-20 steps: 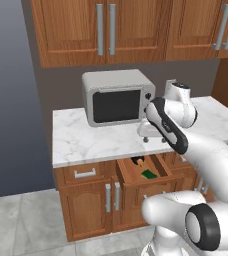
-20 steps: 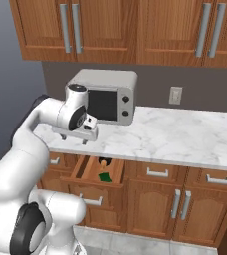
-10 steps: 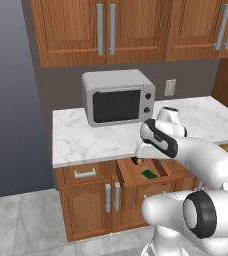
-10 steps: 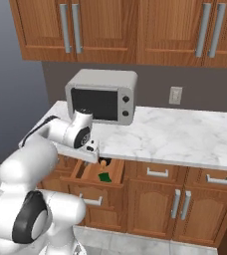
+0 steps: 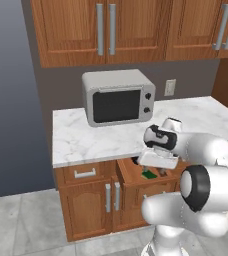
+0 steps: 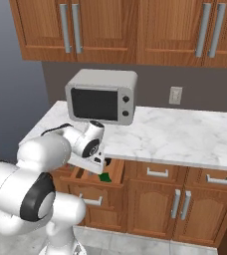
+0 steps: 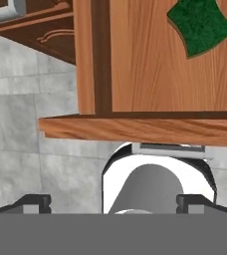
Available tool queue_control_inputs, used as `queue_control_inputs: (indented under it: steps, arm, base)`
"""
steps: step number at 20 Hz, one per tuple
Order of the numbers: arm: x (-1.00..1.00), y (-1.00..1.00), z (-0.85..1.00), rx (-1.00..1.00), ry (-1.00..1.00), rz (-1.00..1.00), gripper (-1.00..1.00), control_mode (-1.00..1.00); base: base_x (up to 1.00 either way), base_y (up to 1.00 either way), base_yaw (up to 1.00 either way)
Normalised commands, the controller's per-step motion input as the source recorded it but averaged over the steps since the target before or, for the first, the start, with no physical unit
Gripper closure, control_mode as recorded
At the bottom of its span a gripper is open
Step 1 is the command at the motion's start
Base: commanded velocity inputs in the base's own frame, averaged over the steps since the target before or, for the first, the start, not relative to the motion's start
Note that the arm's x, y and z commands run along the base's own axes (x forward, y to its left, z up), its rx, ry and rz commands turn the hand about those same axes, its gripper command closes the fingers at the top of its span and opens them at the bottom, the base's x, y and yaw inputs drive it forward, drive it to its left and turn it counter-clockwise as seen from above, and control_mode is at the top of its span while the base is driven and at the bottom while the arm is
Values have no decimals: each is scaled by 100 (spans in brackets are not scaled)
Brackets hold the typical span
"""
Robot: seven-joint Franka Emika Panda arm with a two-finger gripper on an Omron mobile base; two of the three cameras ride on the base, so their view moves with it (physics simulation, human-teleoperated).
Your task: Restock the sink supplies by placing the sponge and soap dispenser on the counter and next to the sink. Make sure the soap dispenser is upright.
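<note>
Jaws: spread wide, holding nothing | Gripper [image 7: 113, 201]: poised over the open drawer [image 7: 150, 64], pointing down | Sponge [image 7: 200, 25]: green, flat on the drawer floor, apart from the fingertips [image 7: 33, 203] | Arm: raised above the counter [image 5: 86, 137] edge, before the microwave [image 5: 118, 96]
</note>
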Motion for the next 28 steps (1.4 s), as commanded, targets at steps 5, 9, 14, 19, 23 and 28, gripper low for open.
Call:
queue_control_inputs:
  steps: [5, 9, 14, 19, 23, 28]
  arm:
    - [3, -10, -20, 2, 0, 1, -100, -100]
    - [27, -3, -21, 0, 2, 0, -100, -100]
    - [46, -1, -27, 0, 5, 0, -100, -100]
    - [39, 0, -31, 0, 6, 0, -100, -100]
    - [16, 0, -57, 0, 0, 0, -100, -100]
    - [2, 0, -47, 0, 0, 0, -100, -100]
  base:
    - [0, 0, 0]
    - [0, 0, 0]
    - [0, 0, 0]
    - [0, 0, 0]
    - [0, 0, 0]
    - [0, 0, 0]
